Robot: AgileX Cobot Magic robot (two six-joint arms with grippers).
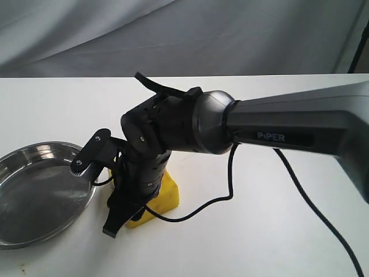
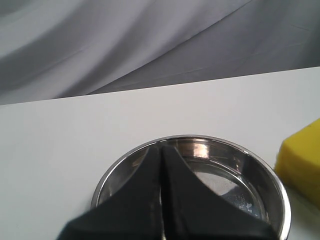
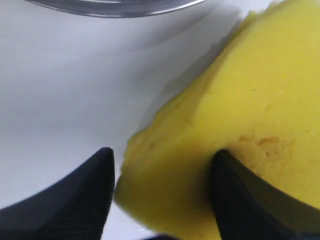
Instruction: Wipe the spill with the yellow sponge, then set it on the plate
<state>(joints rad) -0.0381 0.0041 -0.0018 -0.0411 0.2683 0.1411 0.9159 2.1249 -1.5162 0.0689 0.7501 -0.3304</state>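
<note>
1. Right end effector (image 3: pixel 164 160): the jaws are standing apart and straddling one end of the yellow sponge (image 1: pixel 166 193). One finger is lying against the foam and the other is sitting just beside it, over the bench (image 1: pixel 259 231), so no firm grip is showing.
2. Yellow sponge: it is lying on the bench under the right arm, just beside the plate (image 1: pixel 40 199). It is reading as light, soft foam that is likely to squash under the jaws and spring back. Taking hold across two opposite flat sides, well into the body and away from a corner, is looking like the surest hold. Faint brownish stains are marking one face.
3. Black cable (image 1: pixel 213 202): it is hanging in a loop from the right arm in front of the sponge.
4. Plate: the shiny steel dish is sitting at the left of the exterior view and is holding nothing, with only reflections showing in it.
5. Left end effector (image 2: pixel 161 152): its fingers are pressing together with nothing between them, pointing toward the plate.
6. Spill: it is not showing in any view, and it may be lying under the sponge or the arm.
7. Grey cloth (image 1: pixel 173 34): it is hanging behind the far edge of the bench
</note>
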